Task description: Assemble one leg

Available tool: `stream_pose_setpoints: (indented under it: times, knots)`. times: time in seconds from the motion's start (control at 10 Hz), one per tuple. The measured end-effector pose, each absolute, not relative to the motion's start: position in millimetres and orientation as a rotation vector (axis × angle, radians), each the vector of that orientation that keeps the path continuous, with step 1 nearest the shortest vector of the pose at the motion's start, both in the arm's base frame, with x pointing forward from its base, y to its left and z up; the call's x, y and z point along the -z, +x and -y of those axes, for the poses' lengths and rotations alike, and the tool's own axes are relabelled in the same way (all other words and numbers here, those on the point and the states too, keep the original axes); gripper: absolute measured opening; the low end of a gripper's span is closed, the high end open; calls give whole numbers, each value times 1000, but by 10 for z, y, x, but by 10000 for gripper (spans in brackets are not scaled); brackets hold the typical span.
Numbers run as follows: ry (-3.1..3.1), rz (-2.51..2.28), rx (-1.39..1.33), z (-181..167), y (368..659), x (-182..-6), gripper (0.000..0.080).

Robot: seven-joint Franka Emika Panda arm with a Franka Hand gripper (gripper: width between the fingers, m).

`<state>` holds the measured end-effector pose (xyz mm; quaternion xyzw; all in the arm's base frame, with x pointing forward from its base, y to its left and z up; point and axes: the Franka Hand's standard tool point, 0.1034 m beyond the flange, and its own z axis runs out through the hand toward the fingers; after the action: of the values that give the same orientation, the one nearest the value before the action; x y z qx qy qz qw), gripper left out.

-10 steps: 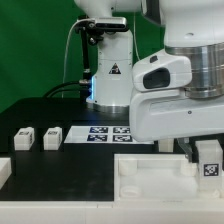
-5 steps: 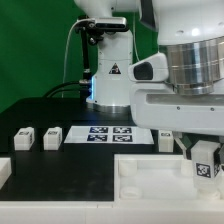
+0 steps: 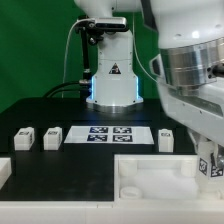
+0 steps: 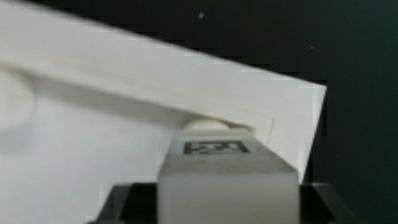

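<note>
My gripper (image 3: 211, 163) is at the exterior view's far right, shut on a leg (image 3: 214, 166), a small white block with a black-and-white tag. In the wrist view the held leg (image 4: 224, 175) stands between my dark fingers (image 4: 128, 203), tag facing the camera. It hangs just above a corner hole (image 4: 210, 124) of the large white tray-like piece (image 4: 107, 130). That piece lies at the front of the table (image 3: 150, 172). Three more legs stand on the black table: two at the left (image 3: 24, 137) (image 3: 51, 136) and one at the right (image 3: 167, 139).
The marker board (image 3: 108, 134) lies flat behind the tray-like piece, between the loose legs. Another white part (image 3: 5, 170) sits at the front left edge. The robot base (image 3: 110, 75) stands at the back, in front of a green wall.
The hand has turned, swinging toward the exterior view's right with the leg in its grip. This uncovered the loose leg beside the marker board.
</note>
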<state>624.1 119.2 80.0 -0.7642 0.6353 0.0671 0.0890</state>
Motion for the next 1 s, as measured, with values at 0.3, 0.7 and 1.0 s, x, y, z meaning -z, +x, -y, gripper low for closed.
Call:
stream_pose_setpoints:
  times: [0.3,0.7,1.0]
  knots:
    - [-2117,-2054,-195,-1250,6242,-791,294]
    - [-2261,-1876,-147,-1204,6248,-748,598]
    - [-2586,-1438,-93,-1222,6228,-763,647]
